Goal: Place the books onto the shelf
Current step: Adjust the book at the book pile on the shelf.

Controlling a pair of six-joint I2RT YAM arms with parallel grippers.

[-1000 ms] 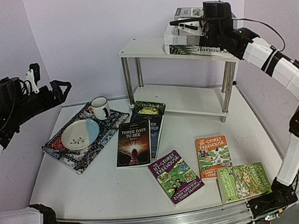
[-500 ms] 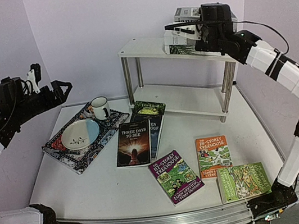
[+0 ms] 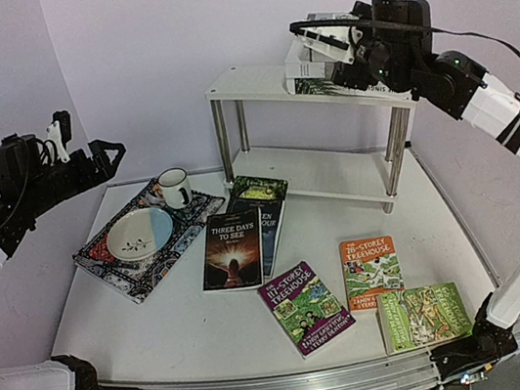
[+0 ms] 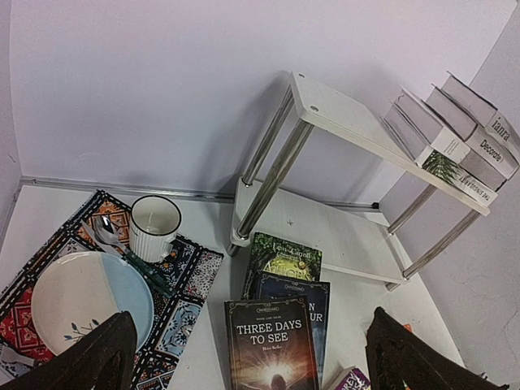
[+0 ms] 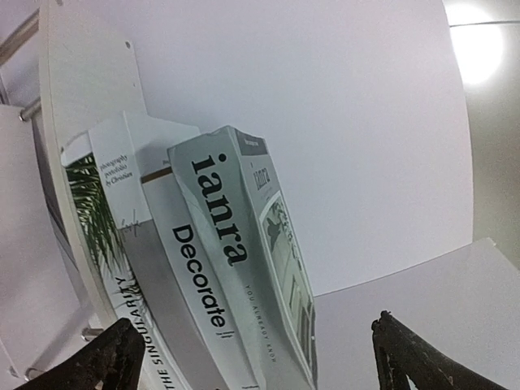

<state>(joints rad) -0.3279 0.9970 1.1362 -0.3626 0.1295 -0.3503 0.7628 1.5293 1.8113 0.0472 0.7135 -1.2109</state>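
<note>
Mug [image 3: 175, 187], plate [image 3: 139, 233] (spoon [image 4: 108, 233] alongside) on patterned mat [image 3: 179, 232]

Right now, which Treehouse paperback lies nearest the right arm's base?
The green Treehouse paperback, at the front right corner of the table; the orange one lies just beyond it, the purple one further left.

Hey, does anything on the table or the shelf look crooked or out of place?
The pile of white books at one end of the shelf top board is untidy: each book sits offset from the one below, stepped rather than squared, and the top one looks skewed. Several paperbacks lie loose on the table. Nothing looks spilled or damaged.
</note>
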